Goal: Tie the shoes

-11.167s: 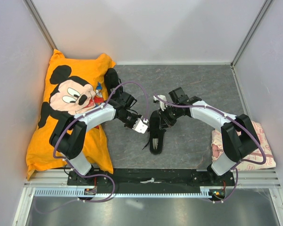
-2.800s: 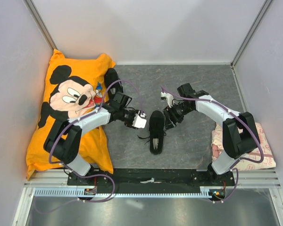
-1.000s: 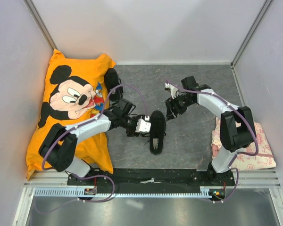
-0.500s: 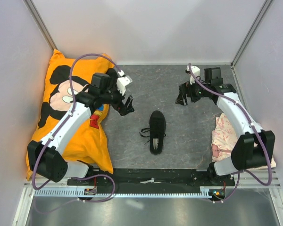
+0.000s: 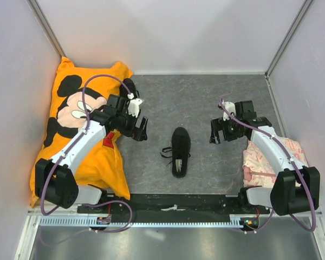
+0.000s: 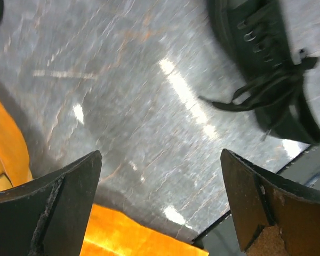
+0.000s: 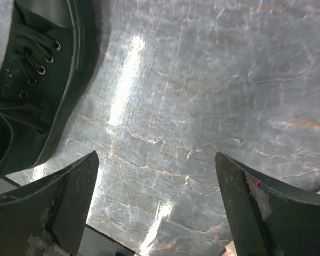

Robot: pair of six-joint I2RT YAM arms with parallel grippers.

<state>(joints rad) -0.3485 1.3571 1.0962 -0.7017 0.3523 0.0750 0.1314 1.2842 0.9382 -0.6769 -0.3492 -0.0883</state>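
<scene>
One black shoe [image 5: 180,150] lies in the middle of the grey table, toe pointing away, its laces [image 5: 167,153] looped out to its left side. A second black shoe [image 5: 129,88] sits by the pillow's far corner, partly hidden behind my left arm. My left gripper [image 5: 140,129] hangs open to the left of the middle shoe, apart from it. My right gripper [image 5: 214,131] hangs open on its right, also apart. The left wrist view has the shoe [image 6: 266,58] at the upper right beyond the open gripper [image 6: 160,154]. In the right wrist view the shoe [image 7: 37,80] lies left of the open gripper [image 7: 156,156].
An orange Mickey Mouse pillow [image 5: 70,146] fills the left side under my left arm. A pink and white cloth [image 5: 268,160] lies at the right edge beneath my right arm. Pale walls enclose the table, and a black rail [image 5: 173,203] runs along its near edge.
Both grippers let go of the laces, opened wide and pulled back from the shoe, the left toward the pillow, the right toward the right side. The shoe stayed in place.
</scene>
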